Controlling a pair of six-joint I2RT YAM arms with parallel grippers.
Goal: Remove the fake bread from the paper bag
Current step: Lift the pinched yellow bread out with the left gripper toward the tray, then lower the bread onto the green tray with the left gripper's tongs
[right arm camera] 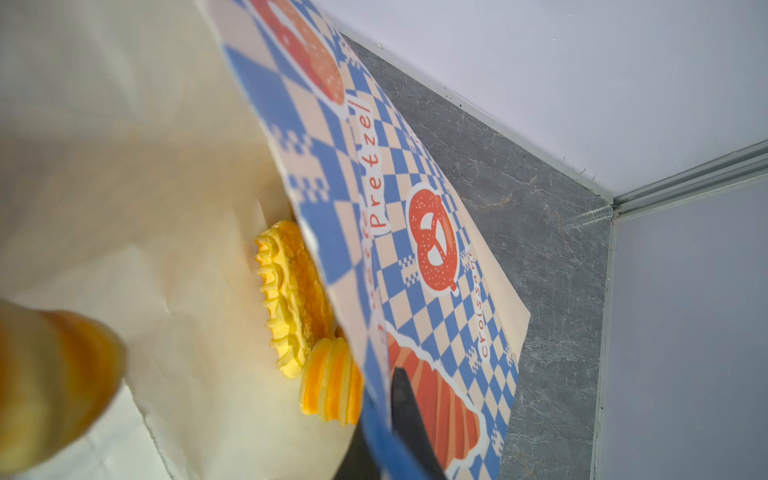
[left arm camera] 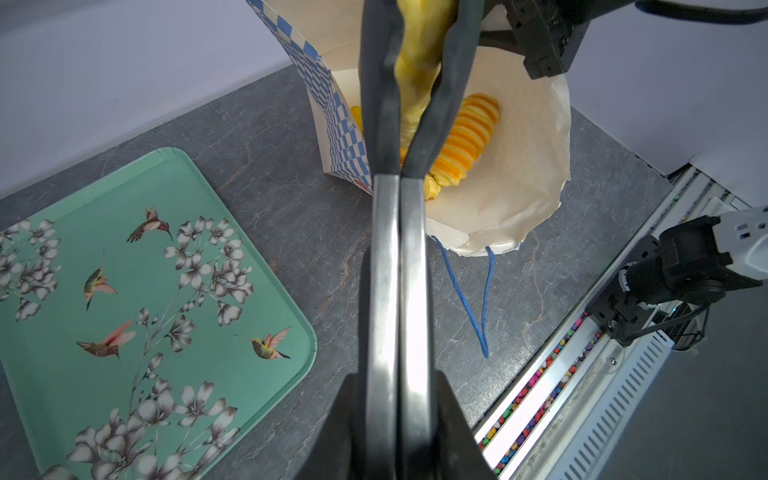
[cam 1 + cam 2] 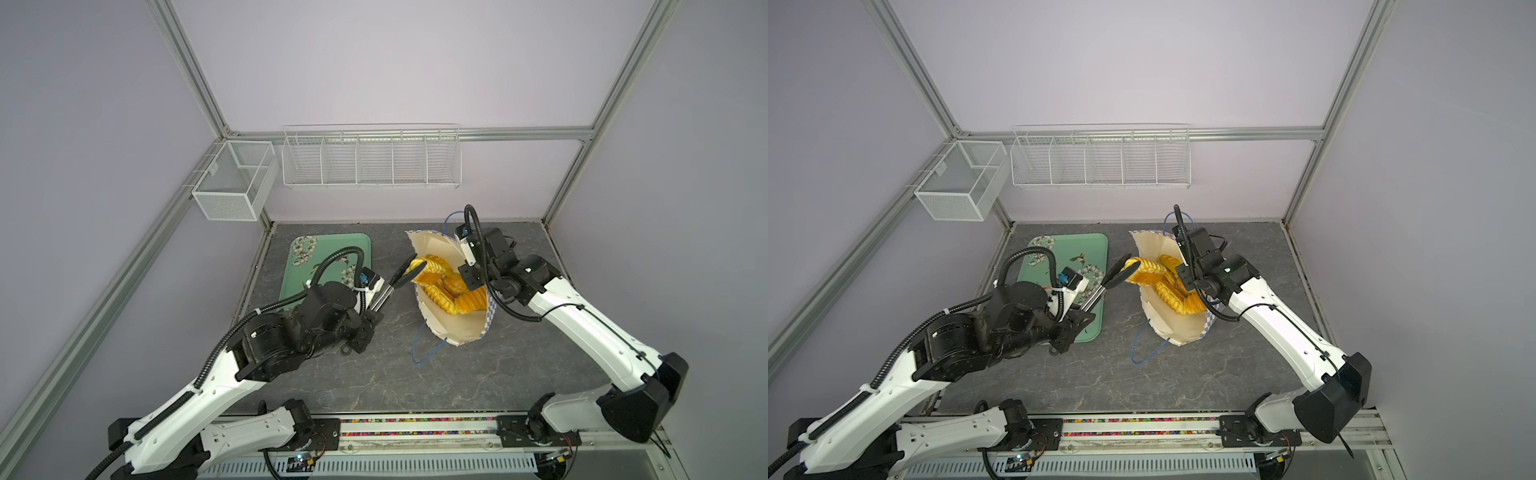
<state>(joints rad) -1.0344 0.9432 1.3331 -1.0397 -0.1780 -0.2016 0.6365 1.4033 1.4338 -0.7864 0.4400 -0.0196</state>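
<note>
One paper bag (image 3: pixel 454 332), one tray (image 3: pixel 332 241), two baskets (image 3: pixel 232 183) (image 3: pixel 371 162)

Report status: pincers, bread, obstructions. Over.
Left pincer shut on a yellow pastry at the mouth of the paper bag. Right pincer shut on the bag rim, holding it open. Other pastries inside. Way to green tray unobstructed.

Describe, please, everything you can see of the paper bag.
The paper bag stands on the grey table, right of the green tray, mouth spread wide open. Outside it is blue-and-white checked with orange-red pretzel and croissant prints; inside, plain creased cream. Thin blue cord handles hang from the rim, one trailing onto the table. It holds fake bread. The right gripper pinches its right-hand wall; the left gripper holds a loaf over its left rim.
</note>
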